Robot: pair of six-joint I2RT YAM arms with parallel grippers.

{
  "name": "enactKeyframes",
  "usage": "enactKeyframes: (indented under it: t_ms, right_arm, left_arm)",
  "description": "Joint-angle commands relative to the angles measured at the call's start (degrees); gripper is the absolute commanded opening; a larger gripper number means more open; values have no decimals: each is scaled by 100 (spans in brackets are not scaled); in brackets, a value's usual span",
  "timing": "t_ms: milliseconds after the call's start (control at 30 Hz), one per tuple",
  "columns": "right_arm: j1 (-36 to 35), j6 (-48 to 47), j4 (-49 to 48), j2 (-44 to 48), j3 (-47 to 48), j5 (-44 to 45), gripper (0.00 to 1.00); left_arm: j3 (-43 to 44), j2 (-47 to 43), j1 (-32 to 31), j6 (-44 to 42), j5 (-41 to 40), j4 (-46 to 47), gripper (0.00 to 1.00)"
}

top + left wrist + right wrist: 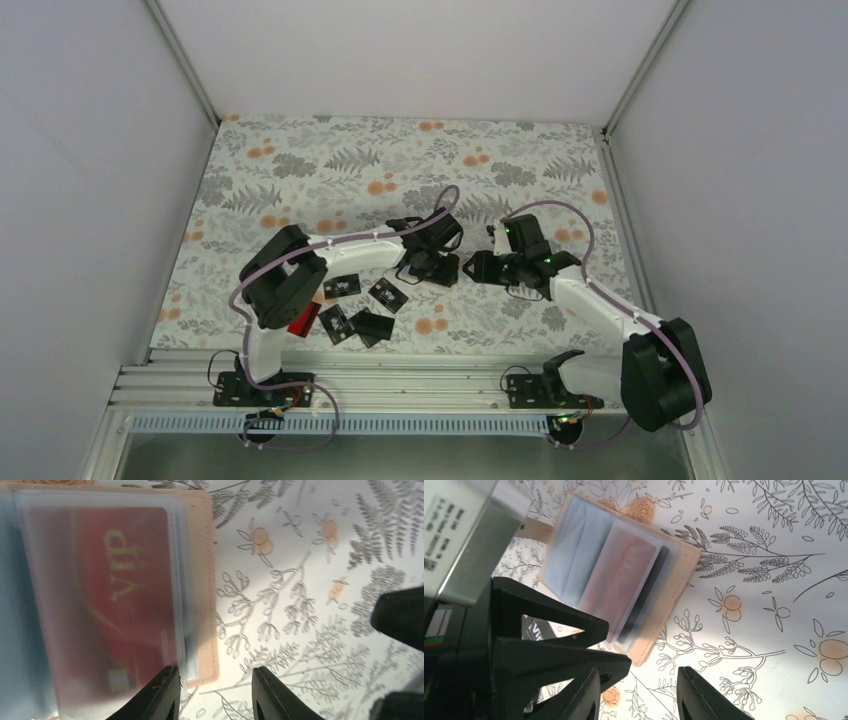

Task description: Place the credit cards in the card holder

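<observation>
Lying open on the floral tablecloth (330,170) around mid-table, the card holder (589,560) shows its clear sleeves face up, a red VIP card (120,605) seated in one and a black card (644,600) showing in the sleeve beneath it. The holder's tan edge runs slantwise in the right wrist view. From above it is mostly hidden under the left gripper. The left gripper (215,695) hangs just beside the holder's corner, jaws parted with only cloth between them. The right gripper (639,697) stands just off the opposite side, jaws likewise apart and empty. What remains lies left and nearer: the loose black cards (388,295) are scattered flat at differing angles beside the left arm's elbow, with a loose red card (303,320) at the near-left end, close to the tablecloth's near edge. The left arm looks the nearer one for the next pick, though it would have to fold back towards its own base. Bare cloth to the far side and right leaves room to move.
</observation>
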State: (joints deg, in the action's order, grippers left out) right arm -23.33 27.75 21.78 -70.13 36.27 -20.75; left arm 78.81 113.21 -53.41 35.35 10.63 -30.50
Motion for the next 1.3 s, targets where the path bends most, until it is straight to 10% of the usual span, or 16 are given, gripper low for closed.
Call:
enactKeyframes:
  t_ms: [0, 600, 1267]
  right_arm:
    - [56, 113, 75, 344, -23, -161, 40]
    - [-1084, 406, -859, -275, 471, -1417, 41]
    - [-3865, -246, -463, -2371, 2038, 447, 44]
  left_arm:
    - [-209, -689, 69, 77, 414, 611, 38]
    - [-2359, -3424, 369, 754, -1327, -945, 48]
    - [-4323, -5001, 357, 2092, -1959, -1635, 54]
